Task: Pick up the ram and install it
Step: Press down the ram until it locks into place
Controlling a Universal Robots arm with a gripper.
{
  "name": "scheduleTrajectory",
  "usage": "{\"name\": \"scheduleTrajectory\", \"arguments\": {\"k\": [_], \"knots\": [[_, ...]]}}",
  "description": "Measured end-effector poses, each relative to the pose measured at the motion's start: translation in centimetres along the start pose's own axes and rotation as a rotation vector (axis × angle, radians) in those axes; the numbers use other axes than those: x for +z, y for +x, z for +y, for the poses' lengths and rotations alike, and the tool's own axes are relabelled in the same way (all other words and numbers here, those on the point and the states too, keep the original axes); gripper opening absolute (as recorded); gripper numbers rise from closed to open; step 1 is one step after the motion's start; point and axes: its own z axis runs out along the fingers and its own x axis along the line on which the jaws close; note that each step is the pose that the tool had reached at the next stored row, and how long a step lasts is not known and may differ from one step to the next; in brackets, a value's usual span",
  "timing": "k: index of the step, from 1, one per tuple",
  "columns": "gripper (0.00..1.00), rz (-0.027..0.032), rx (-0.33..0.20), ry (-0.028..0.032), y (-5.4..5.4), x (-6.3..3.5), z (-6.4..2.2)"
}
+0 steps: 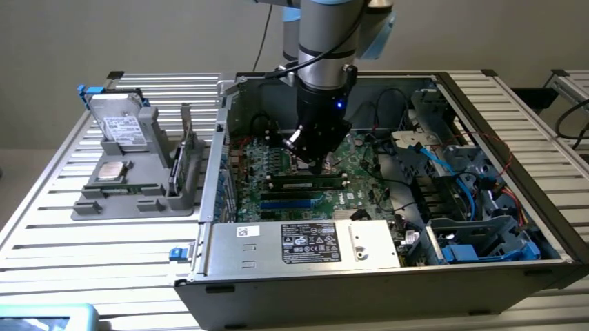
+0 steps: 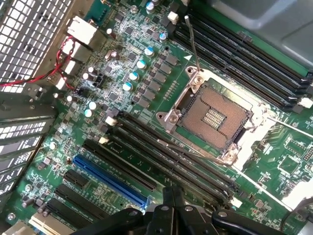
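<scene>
- Green and slim, the ram (image 1: 308,184) lies along a black slot on the motherboard (image 2: 146,73) inside the computer case (image 1: 368,276), between the slot's white end latches.
- My hand (image 1: 316,165) reaches down into the case and hangs just above the ram, its tip near the middle of the stick; I cannot tell whether it touches.
- In the wrist view my fingers (image 2: 166,205) sit pressed together with nothing between them.
- Also inside the case, the open processor socket (image 2: 212,117) lies between two banks of long black slots, and a blue slot (image 2: 110,178) runs beside the nearer bank.
- Outside the case, on the exterior view's left, a grey holder (image 1: 138,200) rests on the slatted desk (image 1: 92,248) and carries a hard drive (image 1: 121,127).
</scene>
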Motion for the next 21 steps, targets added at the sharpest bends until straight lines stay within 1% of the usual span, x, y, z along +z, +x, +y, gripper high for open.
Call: {"name": "scheduleTrajectory", "arguments": {"k": [2,3,12,16,21], "knots": [[0.11,-0.0058,0.071,0.0031,0.00,0.00,0.00],[0.11,-0.0073,0.088,0.0038,0.00,0.00,0.00],[0.11,-0.0133,0.189,0.0068,0.00,0.00,0.00],[0.11,-0.0144,0.236,0.0075,0.00,0.00,0.00],[0.11,-0.0132,0.294,0.0073,0.01,-0.01,0.00]]}}
